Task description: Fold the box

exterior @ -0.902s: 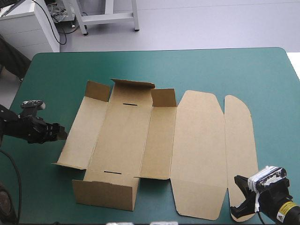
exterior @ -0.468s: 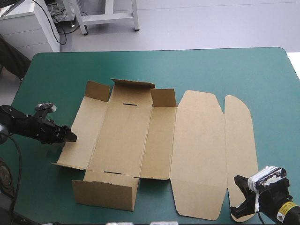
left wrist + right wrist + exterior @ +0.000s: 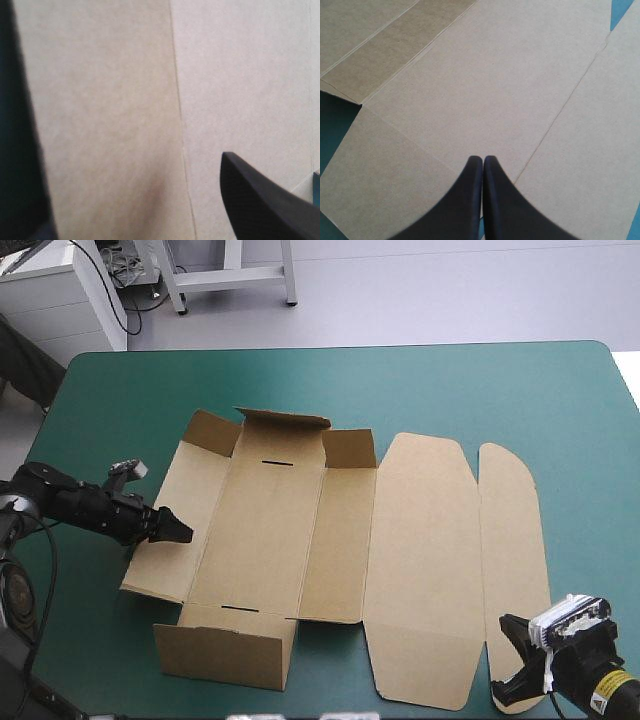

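The brown box (image 3: 400,540) lies opened out on the teal-green cover. Its near end wall (image 3: 225,650) stands up and the far flaps (image 3: 280,420) are raised. The lid (image 3: 420,560) and tuck flap (image 3: 510,530) lie flat to the right. My left gripper (image 3: 183,533) reaches in over the left side panel (image 3: 195,480), which tilts up a little. In the left wrist view its fingers (image 3: 260,200) stand wide apart, with brown board (image 3: 125,100) filling the space between. My right gripper (image 3: 515,680) sits at the tuck flap's near corner, its fingers shut (image 3: 483,159) in a point over the board (image 3: 495,75).
Teal-green cover (image 3: 450,390) shows all round the box, widest along the far side and at the far right. The table's left edge lies close behind my left arm, and the near right corner is beside my right gripper.
My left gripper has slid right from the bare cover onto the box's left side panel, and that panel's outer edge has risen and shifted inward. The right gripper has not moved.
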Motion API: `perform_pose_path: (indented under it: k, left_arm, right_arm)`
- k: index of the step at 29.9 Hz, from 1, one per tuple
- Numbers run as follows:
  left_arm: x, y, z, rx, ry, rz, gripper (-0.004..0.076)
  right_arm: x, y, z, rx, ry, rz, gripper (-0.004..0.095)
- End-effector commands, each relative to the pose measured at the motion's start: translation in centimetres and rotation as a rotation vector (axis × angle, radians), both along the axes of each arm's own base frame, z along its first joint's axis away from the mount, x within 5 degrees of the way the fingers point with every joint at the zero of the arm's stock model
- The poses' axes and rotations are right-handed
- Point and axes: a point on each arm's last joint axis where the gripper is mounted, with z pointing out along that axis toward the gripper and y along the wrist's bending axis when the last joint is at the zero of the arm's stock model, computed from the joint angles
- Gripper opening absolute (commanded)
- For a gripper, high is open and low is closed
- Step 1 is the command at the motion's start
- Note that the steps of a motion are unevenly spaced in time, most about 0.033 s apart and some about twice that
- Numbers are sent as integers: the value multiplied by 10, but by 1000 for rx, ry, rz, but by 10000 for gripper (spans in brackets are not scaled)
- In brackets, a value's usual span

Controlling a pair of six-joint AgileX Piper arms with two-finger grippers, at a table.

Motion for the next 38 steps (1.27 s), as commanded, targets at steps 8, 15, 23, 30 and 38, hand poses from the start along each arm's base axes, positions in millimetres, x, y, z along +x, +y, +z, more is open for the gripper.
perform_pose_path:
  k: [8,15,23,30,38]
  left_arm:
    - [-3,-45,23,-100,-7,-166,473]
    - [-3,-45,22,-93,-5,-170,117]
    - [4,-45,29,-58,-64,-190,-8]
    - [33,-79,73,230,-272,-386,-8]
    - [53,-155,143,594,-736,-607,-8]
  right_arm:
    - [3,1,13,38,-77,-3,-15]
    - [3,1,13,39,-76,-2,-15]
    - [3,2,13,42,-75,-1,-15]
    - [3,2,13,42,-75,-1,-15]
    - [3,2,13,42,-75,-1,-15]
